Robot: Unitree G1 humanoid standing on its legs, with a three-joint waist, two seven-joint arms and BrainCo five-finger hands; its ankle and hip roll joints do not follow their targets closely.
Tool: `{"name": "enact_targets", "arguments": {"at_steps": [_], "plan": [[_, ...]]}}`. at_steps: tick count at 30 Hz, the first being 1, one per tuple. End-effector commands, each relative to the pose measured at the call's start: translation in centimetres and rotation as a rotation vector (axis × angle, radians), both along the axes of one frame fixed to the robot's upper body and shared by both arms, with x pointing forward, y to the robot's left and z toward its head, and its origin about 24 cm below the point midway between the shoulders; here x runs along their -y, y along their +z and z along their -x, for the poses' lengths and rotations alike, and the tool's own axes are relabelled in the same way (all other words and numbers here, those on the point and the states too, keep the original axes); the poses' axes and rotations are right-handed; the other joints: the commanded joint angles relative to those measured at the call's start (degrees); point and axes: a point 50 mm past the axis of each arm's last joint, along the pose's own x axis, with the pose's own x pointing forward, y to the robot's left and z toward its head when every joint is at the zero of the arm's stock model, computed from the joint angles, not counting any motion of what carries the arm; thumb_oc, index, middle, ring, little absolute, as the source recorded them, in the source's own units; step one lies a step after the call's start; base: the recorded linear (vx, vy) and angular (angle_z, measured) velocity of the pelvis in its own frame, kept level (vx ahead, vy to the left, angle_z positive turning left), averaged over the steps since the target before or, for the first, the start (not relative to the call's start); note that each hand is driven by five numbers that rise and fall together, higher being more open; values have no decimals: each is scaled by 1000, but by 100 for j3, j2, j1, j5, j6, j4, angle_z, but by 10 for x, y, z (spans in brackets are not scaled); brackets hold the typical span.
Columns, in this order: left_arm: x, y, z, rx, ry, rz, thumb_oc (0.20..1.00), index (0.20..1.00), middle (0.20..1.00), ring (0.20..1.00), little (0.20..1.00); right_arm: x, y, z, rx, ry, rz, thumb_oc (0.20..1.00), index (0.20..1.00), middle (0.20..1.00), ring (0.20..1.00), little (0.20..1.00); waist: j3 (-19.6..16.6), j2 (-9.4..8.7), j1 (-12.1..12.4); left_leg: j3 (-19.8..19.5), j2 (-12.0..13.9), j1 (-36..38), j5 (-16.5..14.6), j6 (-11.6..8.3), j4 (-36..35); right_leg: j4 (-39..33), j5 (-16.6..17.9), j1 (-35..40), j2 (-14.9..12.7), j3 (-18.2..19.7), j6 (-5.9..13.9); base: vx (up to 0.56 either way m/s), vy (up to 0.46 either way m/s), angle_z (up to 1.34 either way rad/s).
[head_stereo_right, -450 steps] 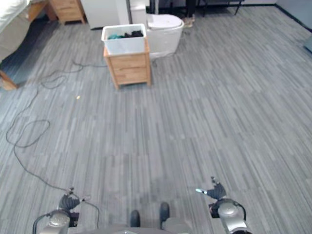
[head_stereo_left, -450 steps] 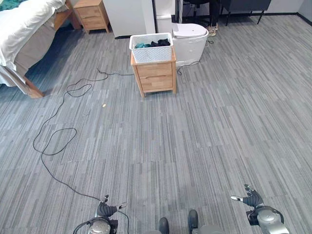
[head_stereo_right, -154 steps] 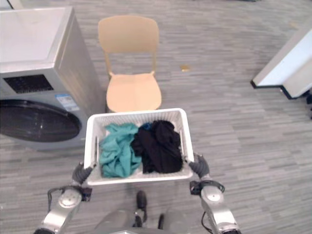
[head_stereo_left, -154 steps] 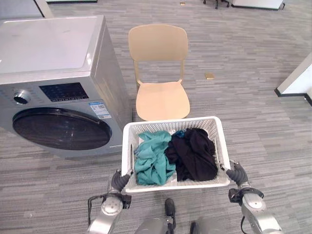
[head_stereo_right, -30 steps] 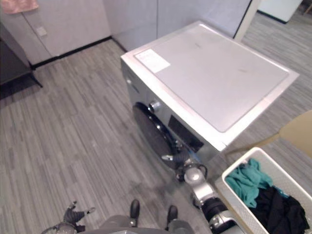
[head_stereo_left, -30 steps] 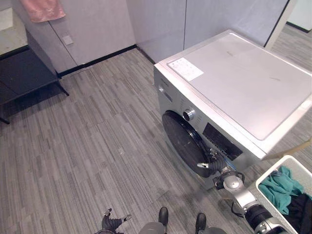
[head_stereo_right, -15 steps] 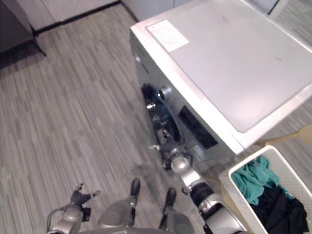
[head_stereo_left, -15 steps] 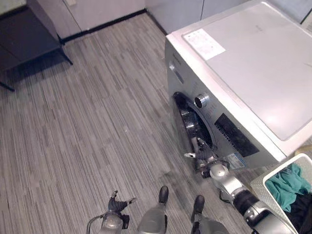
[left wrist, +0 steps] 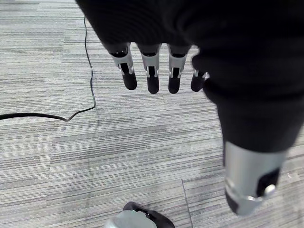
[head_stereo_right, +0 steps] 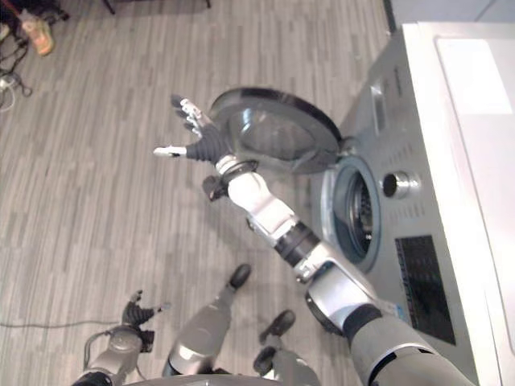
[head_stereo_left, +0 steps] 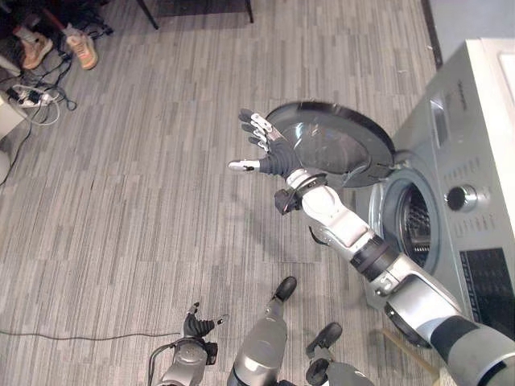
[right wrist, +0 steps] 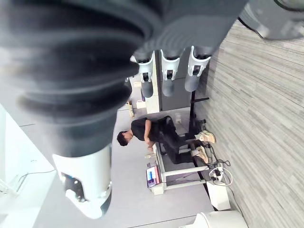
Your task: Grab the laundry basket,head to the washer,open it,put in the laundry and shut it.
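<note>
The silver washer (head_stereo_right: 434, 161) stands at the right with its round door (head_stereo_left: 330, 153) swung wide open, so the dark drum opening (head_stereo_left: 410, 225) is bare. My right hand (head_stereo_left: 269, 157) is raised at the door's left rim, open, fingers spread and thumb out, holding nothing. Whether it touches the rim I cannot tell. In the right wrist view its fingers (right wrist: 165, 76) are straight. My left hand (head_stereo_left: 197, 328) hangs low near the floor, open and empty, and the left wrist view has its fingers (left wrist: 151, 71) straight over the carpet.
Grey striped carpet (head_stereo_left: 121, 209) stretches left of the washer. A pair of shoes (head_stereo_left: 80, 48) and a power strip with cords (head_stereo_left: 24, 92) lie at the far left. A seated person (right wrist: 156, 133) is far off in the right wrist view.
The washer door has swung from barely ajar to wide open. My right hand has risen with it to the door's rim. The camera has turned left, away from the washer's front.
</note>
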Motion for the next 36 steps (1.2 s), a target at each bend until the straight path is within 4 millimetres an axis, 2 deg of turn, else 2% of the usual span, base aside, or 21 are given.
{"name": "enact_targets", "arguments": {"at_steps": [1,3,4,6,7,8,9,10,12,14,15,17,18,19,21,27,31,32,33,34,36], "plan": [[-9,7,-12,30,-31,-48,1000,1000,1000,1000,1000,1,-23,14,-23,3,16,1000,1000,1000,1000,1000,-109,-292,-268,536,-233,90,-410,241,68,390,-559,-299,-409,334,457,6,21,-15],[1,15,-22,82,-58,-35,1000,1000,1000,1000,1000,13,-50,28,-51,7,92,1000,1000,1000,1000,1000,-39,-355,-502,710,-195,132,-462,261,69,398,-495,-350,-418,484,483,-17,37,-29],[1,14,-22,81,-58,-34,1000,1000,1000,1000,1000,14,-51,28,-52,7,92,1000,1000,1000,1000,1000,-41,-353,-498,714,-194,134,-463,261,69,398,-494,-351,-417,488,483,-50,70,-52],[12,32,-48,180,-104,-39,1000,1000,1000,1000,1000,38,-80,44,-90,-12,176,1000,1000,1000,1000,1000,69,-425,-871,967,-143,129,-558,280,158,434,-427,-465,-423,706,509,-54,69,-63],[12,32,-48,180,-104,-38,1000,1000,1000,1000,1000,38,-80,44,-90,-12,176,1000,1000,1000,1000,1000,57,-426,-874,964,-149,107,-546,285,161,428,-413,-482,-427,702,512,-85,69,-52],[16,51,-76,264,-160,-98,1000,1000,1000,1000,1000,59,-100,56,-144,-41,214,1000,1000,1000,1000,1000,171,-481,-1166,1161,-101,83,-609,282,237,462,-374,-589,-410,900,537,-68,46,-54],[16,51,-76,264,-160,-98,1000,1000,1000,1000,1000,59,-100,56,-144,-42,214,1000,1000,1000,1000,1000,152,-484,-1171,1157,-107,52,-594,287,239,455,-359,-613,-415,895,539,-133,98,-71],[14,75,-105,344,-204,-188,1000,1000,1000,1000,1000,77,-120,63,-215,-76,245,1000,1000,1000,1000,1000,234,-543,-1471,1356,-62,-29,-621,300,295,495,-288,-801,-388,1090,571,-73,60,-84],[10,89,-121,379,-213,-235,1000,1000,1000,1000,1000,87,-127,66,-246,-100,254,1000,1000,1000,1000,1000,256,-597,-1644,1457,-26,-81,-618,314,294,504,-233,-908,-372,1202,591,-81,61,-94],[-7,119,-148,443,-183,-331,1000,1000,1000,1000,1000,103,-136,70,-283,-142,261,1000,1000,1000,1000,1000,318,-689,-1928,1641,41,-158,-619,331,292,514,-155,-1104,-322,1394,623,-105,78,-69],[-34,149,-169,469,-127,-423,1000,1000,1000,1000,1000,118,-137,72,-295,-180,253,1000,1000,1000,1000,1000,348,-783,-2178,1781,106,-298,-595,346,317,513,-53,-1326,-287,1574,644,-92,62,-37],[-48,162,-174,466,-99,-471,1000,1000,1000,1000,1000,125,-137,73,-298,-198,248,1000,1000,1000,1000,1000,353,-817,-2293,1843,127,-349,-592,359,341,507,-16,-1412,-270,1632,644,-72,69,-101],[-107,202,-175,424,11,-633,1000,1000,1000,1000,1000,146,-122,76,-247,-237,209,1000,1000,1000,1000,1000,436,-978,-2649,2096,215,-523,-584,367,407,433,155,-1684,-179,1870,699,-69,83,-99],[-107,202,-175,424,11,-633,1000,1000,1000,1000,1000,146,-122,76,-247,-237,209,1000,1000,1000,1000,1000,436,-978,-2649,2097,215,-523,-584,367,407,433,155,-1684,-179,1871,699,-65,86,-73],[-141,204,-154,375,107,-673,1000,1000,1000,1000,1000,153,-121,82,-255,-238,178,1000,1000,1000,1000,1000,404,-1080,-2743,2273,268,-494,-578,358,345,271,284,-1758,-114,2039,745,26,32,-88],[-166,181,-121,284,177,-671,1000,1000,1000,1000,1000,156,-122,87,-261,-231,178,1000,1000,1000,1000,1000,277,-1053,-2703,2380,257,-257,-590,328,146,130,317,-1653,-91,2156,744,40,16,-37],[-151,154,-111,290,146,-591,1000,1000,1000,1000,1000,158,-126,88,-264,-255,204,1000,1000,1000,1000,1000,106,-881,-2627,2363,185,-40,-659,332,63,102,243,-1444,-118,2140,722,56,-5,13],[-118,115,-94,285,108,-466,1000,1000,1000,1000,1000,162,-129,87,-244,-295,278,1000,1000,1000,1000,1000,-98,-727,-2614,2362,115,158,-762,366,54,132,145,-1253,-151,2148,700,111,-10,23],[-118,114,-94,284,108,-466,1000,1000,1000,1000,1000,162,-129,87,-244,-294,278,1000,1000,1000,1000,1000,-117,-731,-2622,2362,110,133,-747,367,53,128,156,-1276,-156,2149,699,168,15,20],[-96,83,-73,238,103,-371,1000,1000,1000,1000,1000,168,-129,85,-222,-341,332,1000,1000,1000,1000,1000,-263,-634,-2618,2390,57,328,-835,402,65,174,74,-1089,-198,2171,690,103,21,12],[-86,71,-64,210,94,-333,1000,1000,1000,1000,1000,173,-129,86,-215,-365,368,1000,1000,1000,1000,1000,-326,-585,-2628,2427,32,460,-880,422,51,178,24,-985,-205,2190,684,108,26,3]]}}
